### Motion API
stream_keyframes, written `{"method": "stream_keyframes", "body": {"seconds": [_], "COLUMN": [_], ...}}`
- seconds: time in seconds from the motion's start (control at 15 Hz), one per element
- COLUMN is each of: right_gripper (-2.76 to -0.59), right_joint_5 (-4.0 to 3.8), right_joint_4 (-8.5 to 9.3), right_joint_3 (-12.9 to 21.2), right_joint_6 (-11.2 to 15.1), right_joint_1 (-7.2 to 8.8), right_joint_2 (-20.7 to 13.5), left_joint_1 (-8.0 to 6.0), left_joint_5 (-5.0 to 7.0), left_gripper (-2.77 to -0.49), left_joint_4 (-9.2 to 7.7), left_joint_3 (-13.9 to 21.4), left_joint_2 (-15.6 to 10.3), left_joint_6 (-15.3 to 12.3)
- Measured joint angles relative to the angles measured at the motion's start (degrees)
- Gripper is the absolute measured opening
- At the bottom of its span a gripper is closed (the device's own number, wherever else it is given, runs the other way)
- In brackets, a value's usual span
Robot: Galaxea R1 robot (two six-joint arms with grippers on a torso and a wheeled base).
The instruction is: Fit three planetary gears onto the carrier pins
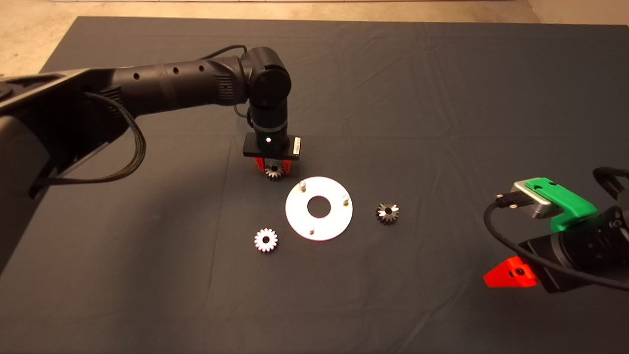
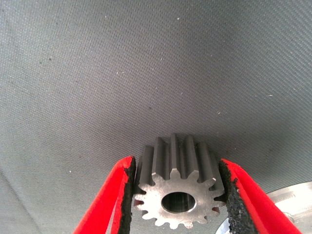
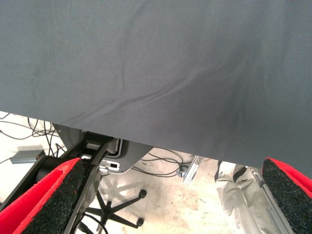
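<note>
Three gears in sight: one gear (image 2: 174, 195) pinched between left gripper (image 1: 271, 166) pads, just beside white disc (image 1: 319, 226); two loose gears (image 1: 266, 240) (image 1: 387, 213) flank disc on mat (image 1: 442, 98). Carrier pins (image 1: 302, 185) bare. Right gripper (image 3: 165, 195) parked at mat's right edge, jaws wide.

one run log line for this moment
left gripper: shut on gear, beside white disc | pins: bare | right gripper: open, parked

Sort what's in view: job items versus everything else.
Job: held gear in left end effector; left gear; right gear; pins on white disc.
Other: dark mat; right end effector, parked open; cables and chair base on floor.
</note>
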Motion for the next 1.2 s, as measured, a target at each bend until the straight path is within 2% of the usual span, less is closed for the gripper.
{"method": "stream_keyframes", "body": {"seconds": [0.47, 0.73, 0.87, 1.07, 1.2], "right_gripper": [-0.63, -0.63, -0.63, -0.63, -0.63], "right_joint_5": [0.02, 0.0, 0.0, 0.02, 0.02], "right_joint_4": [-0.02, 0.0, 0.0, 0.0, 0.0], "right_joint_3": [0.0, 0.0, 0.0, 0.0, 0.0], "right_joint_6": [0.0, 0.0, 0.0, 0.0, 0.0], "right_joint_1": [-0.02, -0.02, -0.07, -0.13, -0.13], "right_joint_2": [0.0, 0.0, 0.0, 0.0, 0.0], "left_joint_1": [0.0, -0.07, -1.02, -4.03, -4.18], "left_joint_5": [0.05, 0.54, 1.18, 1.29, 1.27], "left_gripper": [-2.25, -2.25, -2.25, -2.25, -2.25], "left_joint_4": [-0.15, -0.21, -0.56, -0.87, -1.49], "left_joint_3": [-0.3, -0.3, -0.1, 0.6, 1.2], "left_joint_2": [0.0, 0.2, 0.1, 0.2, 0.4], "left_joint_6": [0.0, 0.0, -0.2, -0.4, -0.6]}}
